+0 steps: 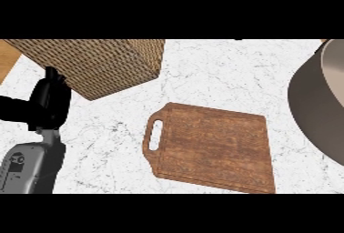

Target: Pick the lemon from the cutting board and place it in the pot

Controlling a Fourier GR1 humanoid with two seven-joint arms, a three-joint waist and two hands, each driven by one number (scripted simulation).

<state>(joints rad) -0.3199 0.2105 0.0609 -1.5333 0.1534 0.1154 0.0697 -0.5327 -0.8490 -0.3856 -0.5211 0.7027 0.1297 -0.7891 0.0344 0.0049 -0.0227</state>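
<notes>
The head view is showing a white marbled counter (222, 73) with three items on it and one arm.

The board (215, 148) is lying flat near the middle of the counter, wooden, with its handle slot facing left. Its top surface is showing bare wood only; the lemon is not appearing on it or anywhere else in view, so its location cannot be told.

The pot (319, 104) is sitting at the right edge, cut off by the frame. Only part of its grey wall and pale rim is showing, with a sliver of its inside. It is standing apart from the board, with a strip of counter between them.

A woven basket (101, 63) is occupying the upper left, well apart from the board.

The left hand (47, 102) is showing at the left edge above its grey forearm, just beside the basket's lower corner. Its black fingers are pointing upward and appear relaxed, holding nothing, and whether they are touching the basket cannot be told.

The right hand is not appearing in this view.

A strip of wooden surface (7, 59) is showing at the far upper left.
</notes>
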